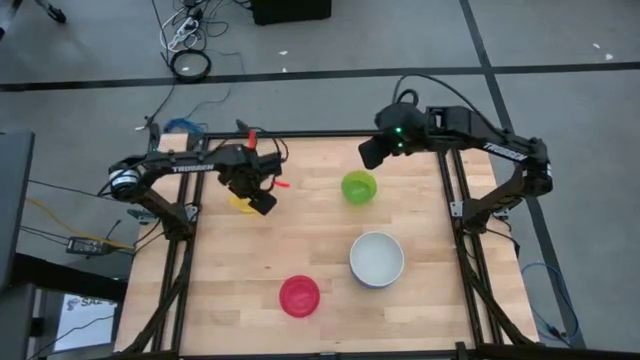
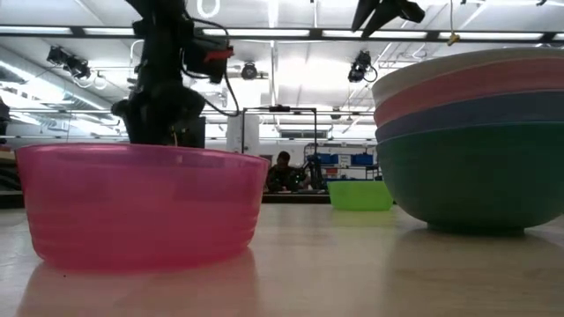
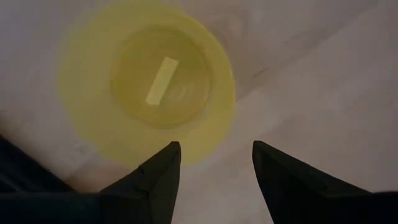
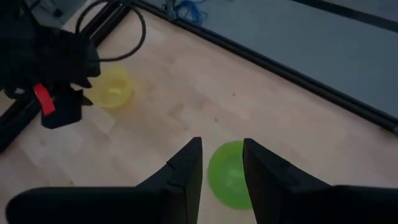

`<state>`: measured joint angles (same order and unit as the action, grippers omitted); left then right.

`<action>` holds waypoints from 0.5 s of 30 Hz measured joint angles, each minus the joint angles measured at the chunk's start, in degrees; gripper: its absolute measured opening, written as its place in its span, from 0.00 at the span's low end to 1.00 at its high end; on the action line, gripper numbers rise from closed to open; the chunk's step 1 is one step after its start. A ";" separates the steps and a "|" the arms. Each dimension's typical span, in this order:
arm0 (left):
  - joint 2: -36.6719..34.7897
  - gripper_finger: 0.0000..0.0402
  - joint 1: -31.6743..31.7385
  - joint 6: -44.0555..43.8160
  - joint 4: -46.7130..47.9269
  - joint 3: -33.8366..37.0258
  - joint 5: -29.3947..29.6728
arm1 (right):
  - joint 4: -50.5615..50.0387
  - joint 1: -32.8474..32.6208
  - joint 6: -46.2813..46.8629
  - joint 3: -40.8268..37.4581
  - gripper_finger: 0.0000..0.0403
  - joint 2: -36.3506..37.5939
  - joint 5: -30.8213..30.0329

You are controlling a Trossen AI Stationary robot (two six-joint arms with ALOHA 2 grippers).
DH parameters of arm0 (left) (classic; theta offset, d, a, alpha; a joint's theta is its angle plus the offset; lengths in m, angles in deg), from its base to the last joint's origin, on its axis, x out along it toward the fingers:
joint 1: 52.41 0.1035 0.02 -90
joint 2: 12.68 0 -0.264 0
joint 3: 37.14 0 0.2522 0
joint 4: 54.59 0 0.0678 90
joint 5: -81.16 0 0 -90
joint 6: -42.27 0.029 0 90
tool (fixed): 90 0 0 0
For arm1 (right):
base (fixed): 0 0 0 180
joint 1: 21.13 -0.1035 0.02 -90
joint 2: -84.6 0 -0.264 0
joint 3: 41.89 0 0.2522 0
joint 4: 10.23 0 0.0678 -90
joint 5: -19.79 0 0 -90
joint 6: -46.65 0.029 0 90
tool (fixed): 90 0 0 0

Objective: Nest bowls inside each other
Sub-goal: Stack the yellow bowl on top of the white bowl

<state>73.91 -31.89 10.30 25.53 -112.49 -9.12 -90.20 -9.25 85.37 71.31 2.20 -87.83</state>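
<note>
Wooden table (image 1: pixel 310 240) carries all bowls. Step in hand, judged: pickup of small bowls. Left gripper (image 3: pixel 214 163) hangs over yellow bowl (image 3: pixel 146 81), fingers apart, nothing held. Right gripper (image 4: pixel 222 163) hovers above lime green bowl (image 4: pixel 229 174), fingers apart, empty. Next move calls for descent and closing on rim. Count: one yellow, one lime green, one red bowl (image 1: pixel 299 295); one nested stack (image 2: pixel 471 141) of four, white on top, then pink, blue, teal.

The wooden counter (image 1: pixel 320 230) stood on grey floor (image 1: pixel 90 50). Well beyond the left tool, white cables (image 1: pixel 183 32) and a black cable coil (image 1: pixel 190 65) lay on the floor; a blue cable (image 1: pixel 181 125) lay nearer.
</note>
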 joint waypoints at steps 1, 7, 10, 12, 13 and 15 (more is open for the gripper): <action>0.00 0.52 -0.39 -0.16 -1.12 1.21 0.54 | 0.04 0.01 0.02 0.00 0.26 -0.21 0.35; 0.00 0.52 -0.77 -1.81 -11.39 8.51 0.62 | 0.37 0.00 0.08 0.00 0.26 -0.91 2.85; 0.00 0.52 -0.77 -1.98 -16.51 12.06 0.65 | 0.51 -0.02 1.00 0.00 0.26 -0.89 2.85; 0.00 0.51 -0.77 -2.04 -19.07 14.18 0.68 | 0.50 -0.02 1.51 0.00 0.26 -0.77 2.85; 0.00 0.50 -0.77 -2.21 -20.49 15.12 0.68 | 0.50 -0.02 1.63 0.00 0.26 -0.69 2.85; 0.00 0.46 -0.77 -2.59 -22.76 16.91 0.54 | 0.52 -0.04 1.88 0.00 0.26 -0.67 3.03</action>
<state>73.91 -32.66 7.71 2.77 -95.58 -8.58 -89.68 -9.30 87.26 71.31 1.53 -84.79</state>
